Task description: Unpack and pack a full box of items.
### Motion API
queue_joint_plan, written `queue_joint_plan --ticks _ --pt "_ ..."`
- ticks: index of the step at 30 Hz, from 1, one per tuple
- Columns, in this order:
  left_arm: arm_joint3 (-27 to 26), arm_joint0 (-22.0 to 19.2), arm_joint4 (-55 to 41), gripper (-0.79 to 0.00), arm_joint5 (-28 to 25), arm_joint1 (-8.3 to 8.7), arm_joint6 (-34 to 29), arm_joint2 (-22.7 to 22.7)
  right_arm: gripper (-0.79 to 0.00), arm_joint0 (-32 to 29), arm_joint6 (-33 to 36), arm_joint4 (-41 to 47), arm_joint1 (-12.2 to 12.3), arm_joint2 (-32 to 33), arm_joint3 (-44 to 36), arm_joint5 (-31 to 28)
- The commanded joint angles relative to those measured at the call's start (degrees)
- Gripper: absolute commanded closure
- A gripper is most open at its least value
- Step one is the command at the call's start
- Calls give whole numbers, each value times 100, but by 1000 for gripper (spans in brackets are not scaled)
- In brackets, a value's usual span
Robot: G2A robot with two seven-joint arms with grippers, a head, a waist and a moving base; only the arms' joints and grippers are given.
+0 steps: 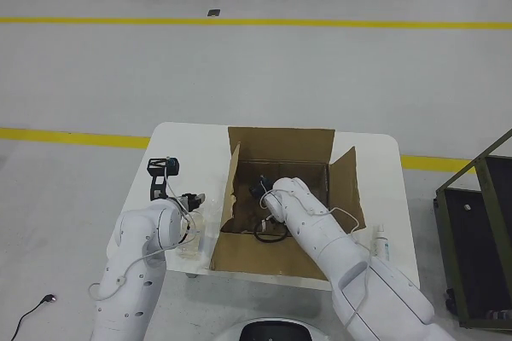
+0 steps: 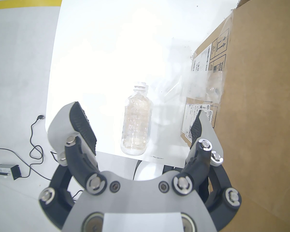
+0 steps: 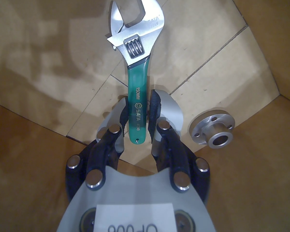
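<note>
Glossy metal wrench (image 3: 135,49), matt cardboard box (image 3: 50,37), clear plastic bottle (image 2: 136,124)

Glare washes out table (image 2: 99,37); box (image 3: 38,49) interior dim, blotchy shadows; wrist views bulge at edges

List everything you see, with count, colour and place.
box: 1, brown, open on table
table: 1, white, under box
wrench: 1, green handle, silver head, inside box
flange: 1, silver, box floor beside wrench
bottle: 1, clear, table, left of box
small bottle: 1, white, table, right of box
wrist camera: 1, black, on left arm
cart: 1, dark green, floor right of table
adapter: 1, grey, black cable, floor
left end effector: 1, open, above bottle
right end effector: 1, closing on wrench handle
</note>
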Motion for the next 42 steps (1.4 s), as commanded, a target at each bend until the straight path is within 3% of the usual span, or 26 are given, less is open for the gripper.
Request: queue_joint_plan --ticks 1,10,11,12,28,42 --pt "0 0 0 -785 0 0 0 0 -212 -4 -13 12 -2 0 14 8" --pt "0 0 0 -785 0 0 0 0 -123 -7 -28 64 -9 -4 61 2" --pt "0 0 0 -785 0 0 0 0 -89 -6 -23 76 -10 -2 63 -7" --pt "0 0 0 -785 0 0 0 0 0 -1 -23 80 -9 -2 66 -12" --pt "0 0 0 -785 0 0 0 0 0 66 -281 262 36 77 -71 51" --pt "0 0 0 -785 0 0 0 0 0 -109 -83 252 206 184 -887 159"
